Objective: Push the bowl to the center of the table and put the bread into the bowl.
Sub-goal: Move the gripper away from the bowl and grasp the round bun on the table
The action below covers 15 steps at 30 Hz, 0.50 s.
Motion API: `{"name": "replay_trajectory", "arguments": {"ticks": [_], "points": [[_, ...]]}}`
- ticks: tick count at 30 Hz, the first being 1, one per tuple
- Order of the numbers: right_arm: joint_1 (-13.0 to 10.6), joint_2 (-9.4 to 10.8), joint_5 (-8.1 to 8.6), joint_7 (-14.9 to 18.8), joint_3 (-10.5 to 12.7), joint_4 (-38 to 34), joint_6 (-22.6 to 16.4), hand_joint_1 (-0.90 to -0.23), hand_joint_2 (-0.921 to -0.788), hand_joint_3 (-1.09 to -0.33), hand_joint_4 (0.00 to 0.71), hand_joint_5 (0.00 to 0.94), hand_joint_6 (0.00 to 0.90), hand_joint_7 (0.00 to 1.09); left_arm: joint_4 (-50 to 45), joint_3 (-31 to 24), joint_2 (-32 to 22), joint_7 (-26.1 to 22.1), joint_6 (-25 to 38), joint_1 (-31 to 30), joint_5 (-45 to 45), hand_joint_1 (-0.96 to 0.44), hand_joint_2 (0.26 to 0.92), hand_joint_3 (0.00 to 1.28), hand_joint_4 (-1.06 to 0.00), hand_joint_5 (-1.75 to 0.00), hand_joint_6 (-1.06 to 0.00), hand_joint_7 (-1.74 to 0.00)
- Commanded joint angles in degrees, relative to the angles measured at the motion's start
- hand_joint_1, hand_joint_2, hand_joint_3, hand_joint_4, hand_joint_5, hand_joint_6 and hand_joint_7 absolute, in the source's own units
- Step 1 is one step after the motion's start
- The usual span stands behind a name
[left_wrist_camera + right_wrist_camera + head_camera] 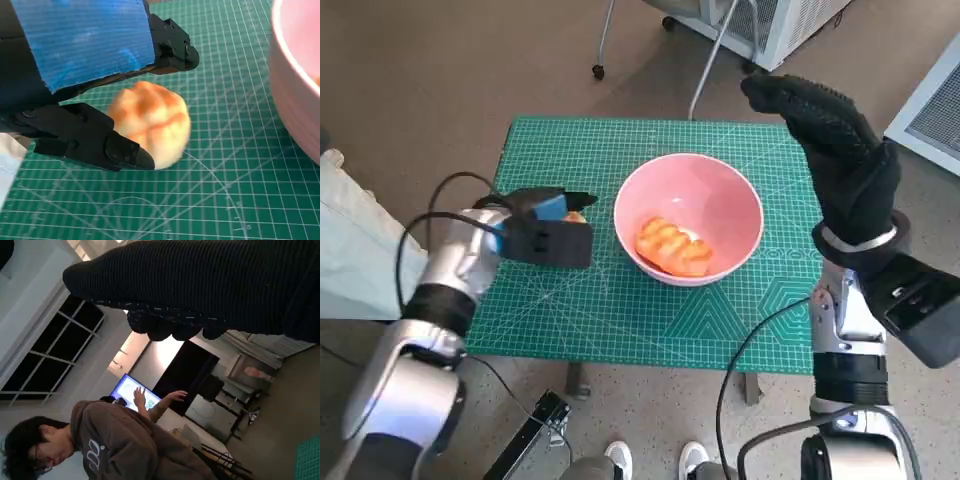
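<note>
Pink glossy bowl (730, 215) mid-mat, left hand (548, 228) fingers (90, 140) around crusty round bread (152, 122), not clamped.

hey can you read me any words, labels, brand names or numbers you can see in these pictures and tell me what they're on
Nothing can be read for certain.
Pale mark on the back of the person's brown hooded top: too blurred and turned to read.
Lit blue screen behind the person: too small to read.
Green gridded cutting mat: only grid lines and shapes, no legible numbers.
Pink round bowl, blue tape on the left hand, right hand's black knitted glove: no text.
</note>
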<state>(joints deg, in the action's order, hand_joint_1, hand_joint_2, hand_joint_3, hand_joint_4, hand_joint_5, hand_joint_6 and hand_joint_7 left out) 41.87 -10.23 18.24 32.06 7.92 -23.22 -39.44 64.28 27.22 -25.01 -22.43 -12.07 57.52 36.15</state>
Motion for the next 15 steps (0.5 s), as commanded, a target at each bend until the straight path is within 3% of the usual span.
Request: {"name": "replay_trajectory", "arguments": {"ticks": [1,5,7,9,10,11,12,15], "points": [[-1.31,-0.39,-0.1,0.06,-0.28,0.31,0.83,-0.692,-0.921,-0.686,0.222,0.096,-0.001,0.72,2.66,1.66,1.6,3.08,0.19,1.7,1.78,-0.12,0.88,0.02,-0.27,-0.03,-0.42,-0.1],[-1.49,-0.53,-0.02,0.11,-0.25,0.61,1.02,-0.691,-0.921,-0.684,0.222,0.098,-0.001,0.72,3.93,2.81,2.09,4.89,-0.12,1.81,2.74,-0.09,0.911,0.04,-0.38,-0.07,-0.53,-0.15],[-1.59,-0.65,0.06,0.15,-0.17,0.72,1.14,-0.691,-0.921,-0.684,0.221,0.098,-0.001,0.72,4.2,3.3,1.99,5.56,-0.58,1.78,3.23,-0.08,0.916,0.07,-0.52,-0.14,-0.6,-0.19],[-1.68,-0.75,0.14,0.18,-0.08,0.79,1.29,-0.691,-0.921,-0.683,0.221,0.098,-0.001,0.72,4.35,3.65,1.71,5.98,-1.13,1.77,3.46,-0.18,0.918,0.13,-0.6,-0.23,-0.56,-0.64],[-1.71,-0.8,0.17,0.18,-0.05,0.82,1.35,-0.692,-0.921,-0.683,0.221,0.099,-0.001,0.72,4.44,3.78,1.57,6.14,-1.39,1.78,3.5,-0.17,0.919,0.17,-0.58,-0.49,-0.52,-0.92],[-1.76,-0.86,0.26,0.22,0.0,0.83,1.41,-0.692,-0.921,-0.682,0.221,0.099,-0.001,0.72,4.5,3.82,1.22,6.22,-1.9,1.81,3.47,-0.11,0.92,0.2,-0.55,-0.79,-0.5,-1.09],[-1.8,-0.9,0.32,0.25,0.02,0.84,1.45,-0.692,-0.921,-0.681,0.221,0.099,-0.001,0.72,4.57,3.88,0.97,6.3,-2.27,1.85,3.41,-0.07,0.92,0.2,-0.53,-0.95,-0.5,-1.2],[-1.99,-0.9,0.38,0.17,0.01,1.07,1.69,-0.693,-0.921,-0.68,0.22,0.1,-0.001,0.72,4.89,3.73,0.14,6.38,-3.38,2.07,3.01,-0.02,0.921,0.18,-0.53,-1.14,-0.53,-1.3]]}}
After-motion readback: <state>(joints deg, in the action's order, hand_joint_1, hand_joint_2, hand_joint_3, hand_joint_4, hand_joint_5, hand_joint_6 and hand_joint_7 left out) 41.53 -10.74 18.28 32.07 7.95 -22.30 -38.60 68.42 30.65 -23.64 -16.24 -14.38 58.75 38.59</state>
